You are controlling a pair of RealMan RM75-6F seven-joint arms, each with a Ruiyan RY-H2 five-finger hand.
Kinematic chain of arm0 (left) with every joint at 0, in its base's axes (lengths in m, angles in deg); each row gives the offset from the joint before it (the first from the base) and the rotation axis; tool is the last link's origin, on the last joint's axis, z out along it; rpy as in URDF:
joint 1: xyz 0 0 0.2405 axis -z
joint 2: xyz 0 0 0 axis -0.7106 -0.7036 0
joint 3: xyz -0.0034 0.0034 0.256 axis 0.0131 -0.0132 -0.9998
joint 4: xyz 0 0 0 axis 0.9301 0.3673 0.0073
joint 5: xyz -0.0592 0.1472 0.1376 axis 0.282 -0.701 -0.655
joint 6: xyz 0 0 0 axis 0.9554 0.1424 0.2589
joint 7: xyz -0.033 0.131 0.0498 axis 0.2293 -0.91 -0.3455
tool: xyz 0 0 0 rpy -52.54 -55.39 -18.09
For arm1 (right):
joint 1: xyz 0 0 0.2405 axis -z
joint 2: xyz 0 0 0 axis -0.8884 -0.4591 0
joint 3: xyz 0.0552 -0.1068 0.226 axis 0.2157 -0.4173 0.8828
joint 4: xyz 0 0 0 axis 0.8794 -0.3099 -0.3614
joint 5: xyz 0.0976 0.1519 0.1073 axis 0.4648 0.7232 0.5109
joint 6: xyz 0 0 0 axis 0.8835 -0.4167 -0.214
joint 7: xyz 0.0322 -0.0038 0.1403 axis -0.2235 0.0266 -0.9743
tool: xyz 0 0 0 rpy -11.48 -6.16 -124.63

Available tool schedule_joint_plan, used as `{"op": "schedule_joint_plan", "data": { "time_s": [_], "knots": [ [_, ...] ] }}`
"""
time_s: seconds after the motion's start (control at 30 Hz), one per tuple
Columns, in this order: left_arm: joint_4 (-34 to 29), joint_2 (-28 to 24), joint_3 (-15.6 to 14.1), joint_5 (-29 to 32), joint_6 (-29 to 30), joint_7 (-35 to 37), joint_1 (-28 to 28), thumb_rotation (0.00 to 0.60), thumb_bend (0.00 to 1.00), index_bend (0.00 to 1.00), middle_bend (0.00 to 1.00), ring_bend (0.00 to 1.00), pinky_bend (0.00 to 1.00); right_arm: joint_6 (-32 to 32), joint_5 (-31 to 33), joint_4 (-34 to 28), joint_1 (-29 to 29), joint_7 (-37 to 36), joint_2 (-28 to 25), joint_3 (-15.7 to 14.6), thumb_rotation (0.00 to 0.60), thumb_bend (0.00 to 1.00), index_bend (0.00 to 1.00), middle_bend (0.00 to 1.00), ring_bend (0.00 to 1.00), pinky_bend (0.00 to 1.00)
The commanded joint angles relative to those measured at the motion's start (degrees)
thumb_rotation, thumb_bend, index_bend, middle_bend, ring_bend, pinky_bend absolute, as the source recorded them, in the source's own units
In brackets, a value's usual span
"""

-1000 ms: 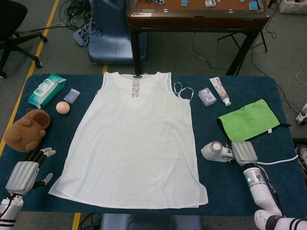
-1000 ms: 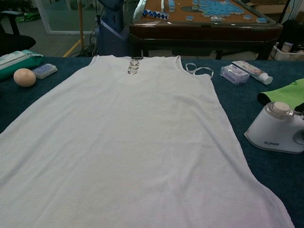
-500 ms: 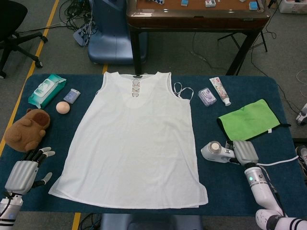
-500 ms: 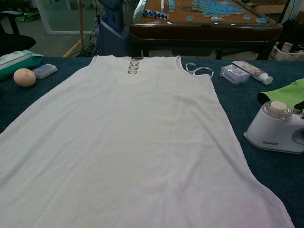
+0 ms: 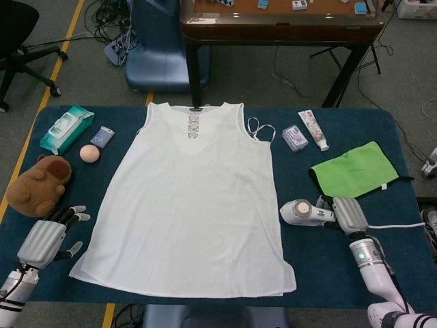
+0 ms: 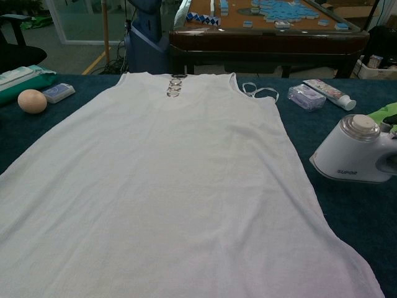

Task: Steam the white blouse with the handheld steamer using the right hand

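Observation:
The white blouse [image 5: 191,198] lies flat on the blue table [image 5: 355,273], neckline away from me; the chest view shows it spread wide [image 6: 167,186]. A white handheld steamer [image 5: 300,212] with "SUPOR" on its side [image 6: 353,158] is just right of the blouse's edge, a little above the cloth of the table. My right hand [image 5: 347,215] grips its handle from the right. My left hand [image 5: 48,239] rests at the front left corner, fingers apart and empty, just left of the blouse hem.
A green cloth [image 5: 355,171] lies behind the steamer. A tube [image 5: 313,128] and a small packet [image 5: 295,138] sit at the back right. On the left are a wipes pack [image 5: 65,128], a ball [image 5: 89,154] and a brown plush toy [image 5: 37,186].
The right hand has carried the steamer a little left toward the blouse and slightly up. The left hand has shifted forward and right, closer to the hem.

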Motion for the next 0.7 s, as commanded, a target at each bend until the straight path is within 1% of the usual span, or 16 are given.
{"op": "schedule_joint_plan", "data": {
  "time_s": [0.03,0.1,0.23,0.3,0.43,0.57,0.7],
  "knots": [
    [0.4,-0.6,-0.8,-2.1,-1.9,1.6,1.8,0.6,0.25,0.32,0.23,0.18,0.13,0.5,-1.0,-1.6,-0.1,-2.2,-0.7,0.6,0.6,0.51,0.83,0.86,0.88,0.84],
    [0.5,-1.3,-1.5,-3.7,-3.9,2.7,3.5,0.6,0.25,0.32,0.24,0.19,0.13,0.3,-1.2,-3.5,-0.6,-3.3,-1.6,1.3,0.6,0.51,0.83,0.86,0.88,0.84],
    [-0.3,-2.5,-2.6,-6.3,-8.0,4.8,6.9,0.6,0.25,0.32,0.24,0.19,0.13,-0.6,-0.8,-7.0,-2.2,-3.2,-3.0,3.2,0.6,0.51,0.83,0.86,0.88,0.84],
    [-0.9,-3.1,-3.2,-7.4,-10.5,6.6,8.8,0.6,0.25,0.32,0.24,0.19,0.13,-1.5,0.2,-9.0,-3.4,-2.4,-3.6,4.5,0.6,0.51,0.83,0.86,0.88,0.84],
    [-1.7,-3.8,-4.6,-9.1,-15.4,6.3,11.9,0.6,0.25,0.31,0.24,0.19,0.13,-3.3,3.3,-12.8,-5.6,0.8,-4.3,7.0,0.6,0.51,0.83,0.86,0.88,0.84],
    [-2.9,-3.7,-6.0,-8.8,-21.4,5.5,14.9,0.6,0.25,0.28,0.23,0.18,0.12,-5.2,7.0,-15.7,-8.3,5.9,-3.7,8.7,0.6,0.51,0.83,0.86,0.88,0.84],
    [-4.7,-3.8,-6.7,-5.9,-27.6,3.1,16.8,0.6,0.21,0.22,0.17,0.11,0.07,-7.9,9.9,-17.0,-11.3,9.7,-2.4,9.5,0.6,0.51,0.83,0.86,0.88,0.84]
  ]
}}
